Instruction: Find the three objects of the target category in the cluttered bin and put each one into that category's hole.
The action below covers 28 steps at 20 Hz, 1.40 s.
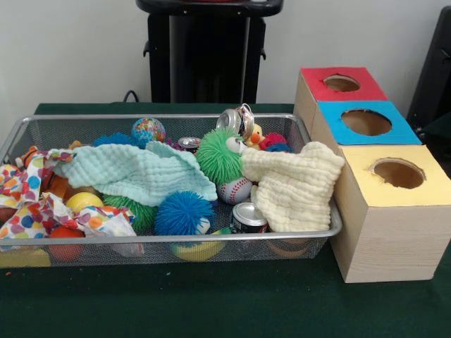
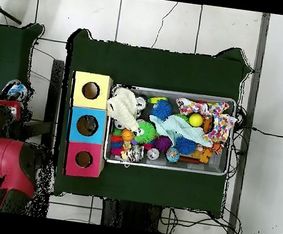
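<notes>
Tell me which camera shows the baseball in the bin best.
The front view: the baseball sits between the green spiky ball and the cream cloth, red stitching clearly visible. In the overhead view it is only a small white ball between the green spiky ball and the upper can, stitching indistinct.

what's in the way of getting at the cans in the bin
The cream cloth leans over the can at the bin's front edge, and the mint cloth drapes over toys beside it. Spiky balls crowd another can farther back. Nothing covers the box holes. The gripper is at the left edge of the overhead view.
</notes>
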### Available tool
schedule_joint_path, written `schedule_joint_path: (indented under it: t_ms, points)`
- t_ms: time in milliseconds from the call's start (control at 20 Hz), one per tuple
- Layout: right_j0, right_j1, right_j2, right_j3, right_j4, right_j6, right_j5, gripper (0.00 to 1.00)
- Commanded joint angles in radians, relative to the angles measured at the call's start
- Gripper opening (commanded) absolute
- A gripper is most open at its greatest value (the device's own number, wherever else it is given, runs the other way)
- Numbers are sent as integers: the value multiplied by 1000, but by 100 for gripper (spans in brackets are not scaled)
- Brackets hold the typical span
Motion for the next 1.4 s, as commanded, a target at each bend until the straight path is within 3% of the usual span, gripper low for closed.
schedule_joint_path:
  t_ms: [50,200,350,500,700,750,850,1050,1250,1400]
  points:
    - [-100,-28,120,90,-28,164,27,0]
    - [-80,8,115,20,-30,176,51,0]
    - [-22,67,45,-76,-24,213,133,0]
    - [-24,85,47,-107,4,247,149,0]
    - [-83,76,89,-120,-11,191,149,0]
    - [-200,-9,174,-6,-42,96,95,0]
    - [-252,-32,220,21,-55,60,84,0]
    - [-337,-54,295,48,-63,61,74,0]
    - [-443,-90,428,116,-94,71,-7,0]
    - [-437,-70,417,52,-175,3,41,0]
